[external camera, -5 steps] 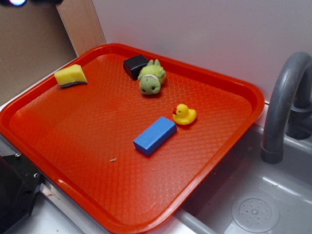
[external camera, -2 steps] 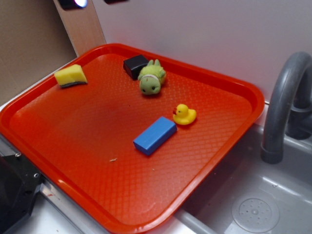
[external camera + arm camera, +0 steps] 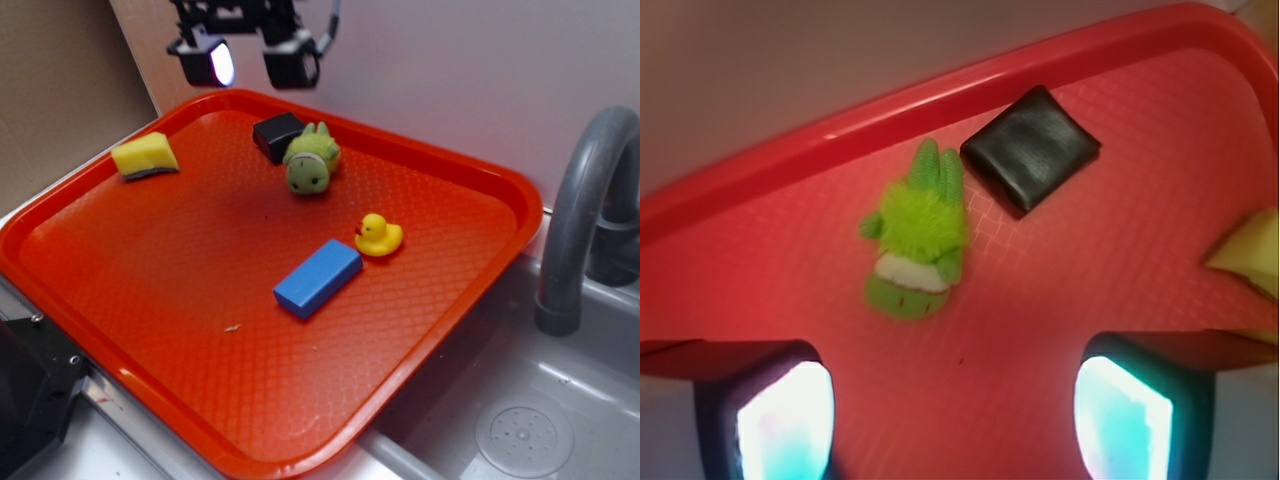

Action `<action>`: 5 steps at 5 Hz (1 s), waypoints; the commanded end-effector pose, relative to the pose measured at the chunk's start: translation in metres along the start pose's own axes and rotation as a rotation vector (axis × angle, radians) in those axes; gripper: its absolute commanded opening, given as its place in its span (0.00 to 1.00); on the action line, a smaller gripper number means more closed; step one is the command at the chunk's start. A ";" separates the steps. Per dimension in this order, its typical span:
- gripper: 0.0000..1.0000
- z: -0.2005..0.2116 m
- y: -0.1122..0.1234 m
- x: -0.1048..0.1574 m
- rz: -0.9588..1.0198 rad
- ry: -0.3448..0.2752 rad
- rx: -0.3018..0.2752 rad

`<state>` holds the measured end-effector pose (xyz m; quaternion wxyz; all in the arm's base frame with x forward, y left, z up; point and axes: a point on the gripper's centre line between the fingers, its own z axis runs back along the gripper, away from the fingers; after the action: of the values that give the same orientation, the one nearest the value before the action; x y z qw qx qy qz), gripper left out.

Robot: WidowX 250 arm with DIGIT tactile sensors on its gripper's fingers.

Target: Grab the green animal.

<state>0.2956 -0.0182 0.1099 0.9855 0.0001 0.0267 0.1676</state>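
Pincer (image 3: 247,62), spread and empty at upper left, should descend centred over the green animal (image 3: 311,160), clearing the touching black block (image 3: 277,134)

The black two-fingered gripper (image 3: 247,62) hangs at the top of the exterior view, above the far rim of the red plastic tray (image 3: 520,195), which serves as landmark. Its jaws stand apart with a clear gap between them, holding nothing. Both fingers (image 3: 205,62) point down toward the tray, well clear of its surface. In the wrist view the fingertips (image 3: 775,415) frame bare tray floor.
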 end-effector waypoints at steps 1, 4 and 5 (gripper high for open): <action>1.00 -0.036 -0.010 -0.002 -0.053 0.008 0.009; 1.00 -0.053 0.025 0.046 0.074 -0.038 0.045; 1.00 -0.053 0.003 0.049 0.019 -0.035 0.004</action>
<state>0.3271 0.0006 0.0377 0.9816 0.0104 0.0441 0.1855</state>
